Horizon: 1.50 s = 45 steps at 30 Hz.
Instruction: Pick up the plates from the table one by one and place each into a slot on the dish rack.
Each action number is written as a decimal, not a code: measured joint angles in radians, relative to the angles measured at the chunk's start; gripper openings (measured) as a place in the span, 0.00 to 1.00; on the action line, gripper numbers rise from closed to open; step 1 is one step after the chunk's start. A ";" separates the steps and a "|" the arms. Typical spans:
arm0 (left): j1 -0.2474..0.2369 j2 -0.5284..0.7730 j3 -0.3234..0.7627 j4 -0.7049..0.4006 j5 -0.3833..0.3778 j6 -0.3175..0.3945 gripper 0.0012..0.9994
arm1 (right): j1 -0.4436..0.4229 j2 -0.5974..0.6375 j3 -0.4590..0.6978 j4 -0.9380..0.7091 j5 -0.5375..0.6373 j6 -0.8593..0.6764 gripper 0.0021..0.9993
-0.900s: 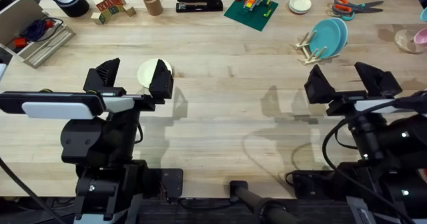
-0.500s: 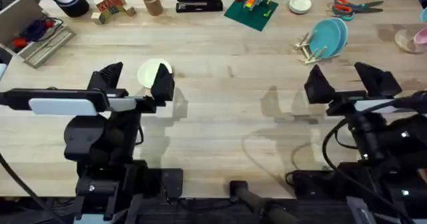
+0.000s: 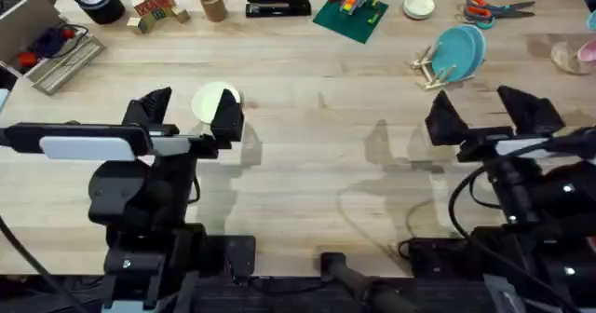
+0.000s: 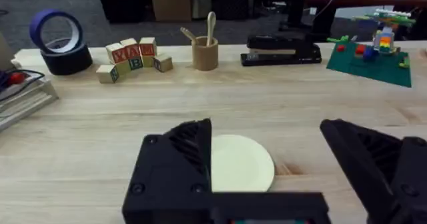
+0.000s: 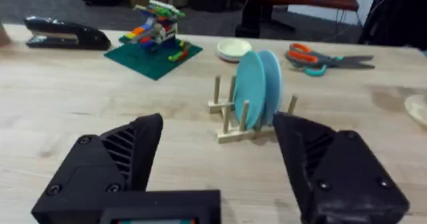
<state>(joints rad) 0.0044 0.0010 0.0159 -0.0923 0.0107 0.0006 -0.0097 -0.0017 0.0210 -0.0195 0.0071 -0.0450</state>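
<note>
Two grippers are hanging over the butcher-block table (image 3: 317, 164), both with jaws spread wide and gripping nothing. Nearest to the left gripper (image 3: 191, 115) is the pale cream plate (image 3: 212, 100), which is lying flat on the wood just past the fingertips; from overhead one black finger (image 3: 226, 117) is covering the plate's near edge, and in the left wrist view the plate (image 4: 240, 164) is sitting between the two open fingers, closer to one of them. Farther out from this gripper, along the table's far edge, are standing a roll of blue tape (image 4: 57, 41), a cluster of lettered wooden blocks (image 4: 132, 59), a wooden cup holding utensils (image 4: 205, 49) and a black stapler (image 4: 280, 49).

Ahead of the right gripper (image 3: 486, 111), well apart from its fingertips, the wooden dish rack (image 5: 248, 121) is standing on the table with two teal plates (image 5: 259, 85) upright in its slots, one right behind the other, touching or nearly so. Beyond the rack are lying a small white dish (image 5: 233, 49), orange-handled scissors (image 5: 327, 57) and a green baseplate carrying a colourful brick model (image 5: 155, 47)
</note>
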 joint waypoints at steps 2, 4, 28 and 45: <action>0.000 0.000 0.029 -0.046 0.000 0.000 0.99 | 0.000 0.000 0.029 -0.022 0.000 -0.007 0.99; 0.000 0.001 0.081 -0.101 0.000 0.000 1.00 | 0.000 0.001 0.074 -0.057 0.000 -0.009 0.99; 0.000 0.310 1.008 -0.895 0.000 0.007 0.99 | 0.000 0.256 0.832 -0.663 -0.038 -0.042 0.99; 0.000 0.955 1.612 -1.400 0.000 0.007 0.99 | 0.000 0.829 1.395 -1.125 -0.080 -0.061 0.99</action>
<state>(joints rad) 0.0044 0.9561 1.6284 -1.4922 0.0106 0.0077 -0.0097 0.8275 1.4160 -1.1450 -0.0726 -0.1055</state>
